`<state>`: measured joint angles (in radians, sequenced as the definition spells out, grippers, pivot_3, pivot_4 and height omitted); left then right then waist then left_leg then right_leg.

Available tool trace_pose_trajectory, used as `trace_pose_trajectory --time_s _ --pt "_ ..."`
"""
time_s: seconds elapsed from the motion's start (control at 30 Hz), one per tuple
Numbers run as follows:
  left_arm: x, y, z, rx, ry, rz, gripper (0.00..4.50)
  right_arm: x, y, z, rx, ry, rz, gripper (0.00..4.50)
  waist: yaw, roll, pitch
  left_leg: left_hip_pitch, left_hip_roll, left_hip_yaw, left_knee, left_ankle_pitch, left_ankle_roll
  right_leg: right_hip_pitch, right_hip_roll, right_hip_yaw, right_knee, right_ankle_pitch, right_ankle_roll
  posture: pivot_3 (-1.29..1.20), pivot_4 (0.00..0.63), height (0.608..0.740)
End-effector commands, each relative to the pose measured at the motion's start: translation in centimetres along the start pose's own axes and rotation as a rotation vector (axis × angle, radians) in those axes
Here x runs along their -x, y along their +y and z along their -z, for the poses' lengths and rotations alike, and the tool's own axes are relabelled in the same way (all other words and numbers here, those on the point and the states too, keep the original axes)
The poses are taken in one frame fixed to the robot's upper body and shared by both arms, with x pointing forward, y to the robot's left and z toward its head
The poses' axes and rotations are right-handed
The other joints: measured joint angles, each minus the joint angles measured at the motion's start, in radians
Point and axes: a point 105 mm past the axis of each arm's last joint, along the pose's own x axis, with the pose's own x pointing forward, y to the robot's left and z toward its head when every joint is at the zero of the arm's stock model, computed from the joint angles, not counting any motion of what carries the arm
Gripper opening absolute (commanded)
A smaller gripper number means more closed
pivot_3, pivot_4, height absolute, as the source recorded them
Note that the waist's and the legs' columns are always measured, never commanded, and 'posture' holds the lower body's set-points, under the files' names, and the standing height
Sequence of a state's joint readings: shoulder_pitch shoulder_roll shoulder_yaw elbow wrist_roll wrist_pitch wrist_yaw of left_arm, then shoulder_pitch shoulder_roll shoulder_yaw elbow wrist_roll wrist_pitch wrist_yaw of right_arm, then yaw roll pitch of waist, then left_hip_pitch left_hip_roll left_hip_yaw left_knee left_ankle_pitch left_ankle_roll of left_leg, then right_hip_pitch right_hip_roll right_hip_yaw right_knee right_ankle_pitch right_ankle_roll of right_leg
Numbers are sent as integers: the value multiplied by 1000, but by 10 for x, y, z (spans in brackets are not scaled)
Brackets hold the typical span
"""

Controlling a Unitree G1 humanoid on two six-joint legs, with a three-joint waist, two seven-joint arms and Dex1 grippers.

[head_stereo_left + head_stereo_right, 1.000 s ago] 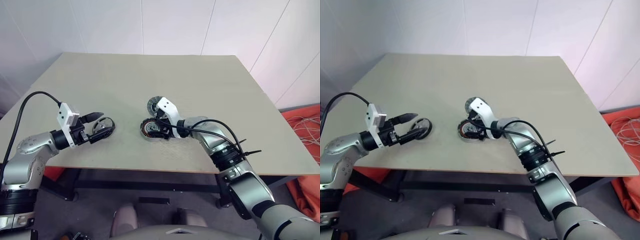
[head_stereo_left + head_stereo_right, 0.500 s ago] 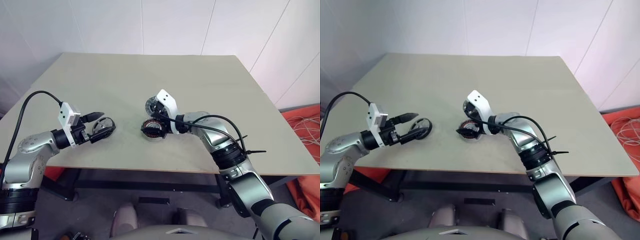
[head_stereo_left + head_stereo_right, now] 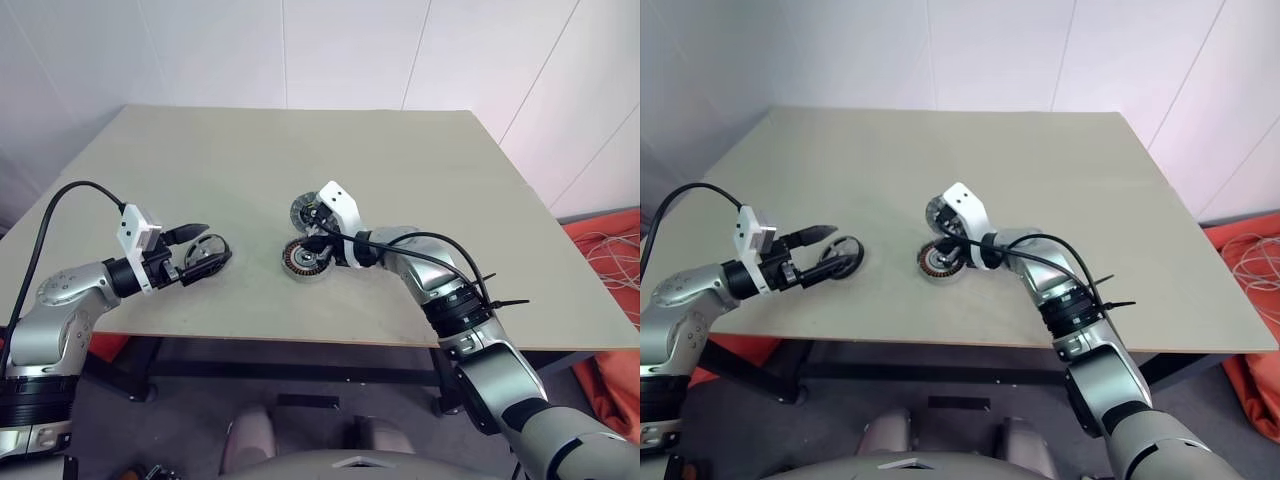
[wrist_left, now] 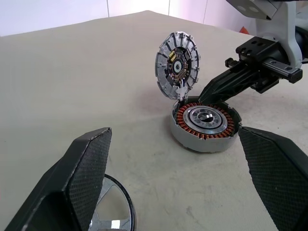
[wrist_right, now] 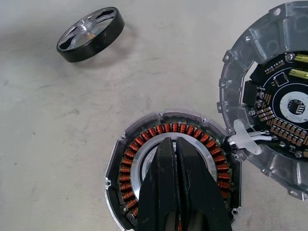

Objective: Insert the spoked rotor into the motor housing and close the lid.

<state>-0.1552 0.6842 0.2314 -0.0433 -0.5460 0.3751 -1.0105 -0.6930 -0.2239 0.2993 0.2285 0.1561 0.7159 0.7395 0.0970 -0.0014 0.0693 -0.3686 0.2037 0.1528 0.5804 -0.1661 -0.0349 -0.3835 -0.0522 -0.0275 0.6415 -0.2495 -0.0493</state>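
The rotor lies on the bench, at nine o'clock of the open housing, below the released left pincer fingers. It looks rigid, smooth and slippery: grip across its dark rim. The clenched, empty right pincer hovers over the housing. The right wrist view reveals circuitry inside the raised lid.

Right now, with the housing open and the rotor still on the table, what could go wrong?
1. The right gripper is shut over the motor housing; pressing down could scrape the copper windings.
2. The lid stands tilted open beside that gripper; a bump could knock it shut.
3. The spoked rotor lies below the open left gripper's fingers; an off-centre grasp may push it away.
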Motion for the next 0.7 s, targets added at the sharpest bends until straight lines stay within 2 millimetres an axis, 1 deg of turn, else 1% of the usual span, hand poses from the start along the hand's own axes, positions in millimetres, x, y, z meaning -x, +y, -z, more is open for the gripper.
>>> trace_pose_trajectory --time_s 0.03,0.27,0.57,0.7 --pt "0 1 -10 -39 -25 0 4500 1 -2 -8 50 -23 15 43 0 0 0 0 0 0 0 0 0 0 0 0 0 0 0 0 0 740" --pt "0 1 -11 -39 -25 1 4500 -1 1 -4 48 -14 -1 43 0 0 0 0 0 0 0 0 0 0 0 0 0 0 0 0 0 740" --pt "0 1 -11 -39 -25 1 4500 -3 5 18 85 64 -16 43 0 0 0 0 0 0 0 0 0 0 0 0 0 0 0 0 0 740" --pt "0 1 -12 -40 -25 1 4500 -3 6 19 79 67 -24 43 0 0 0 0 0 0 0 0 0 0 0 0 0 0 0 0 0 740"
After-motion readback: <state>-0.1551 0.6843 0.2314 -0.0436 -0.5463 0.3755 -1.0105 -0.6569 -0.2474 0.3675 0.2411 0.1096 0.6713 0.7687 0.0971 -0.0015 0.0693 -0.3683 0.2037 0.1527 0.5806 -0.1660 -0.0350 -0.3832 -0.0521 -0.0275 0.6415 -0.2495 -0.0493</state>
